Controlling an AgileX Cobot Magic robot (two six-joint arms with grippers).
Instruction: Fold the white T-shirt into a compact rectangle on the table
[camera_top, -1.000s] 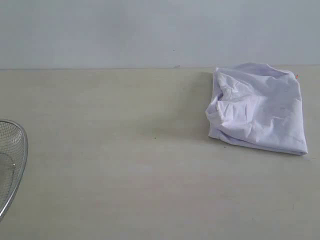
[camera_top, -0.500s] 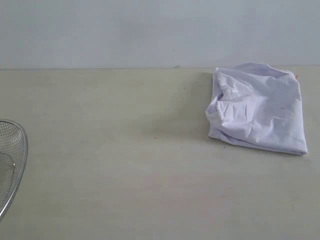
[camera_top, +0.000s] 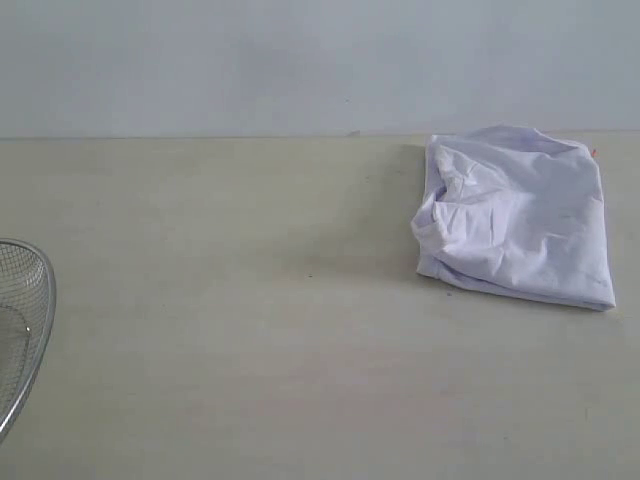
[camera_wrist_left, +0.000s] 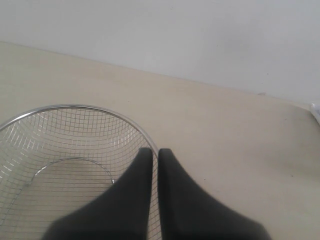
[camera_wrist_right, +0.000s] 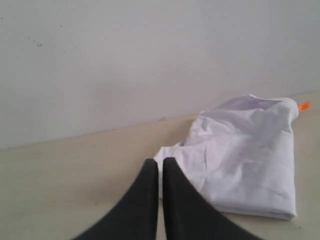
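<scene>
No visible movement across the last second in the exterior view: the folded white T-shirt (camera_top: 515, 220) holds the same outline and the same spot near the far right of the tabletop (camera_top: 250, 340), and the wire basket (camera_top: 22, 330) at the left edge has not shifted. The one difference is a faint change in the shading of the creases along the shirt's bunched left side, too slight to call a move
</scene>
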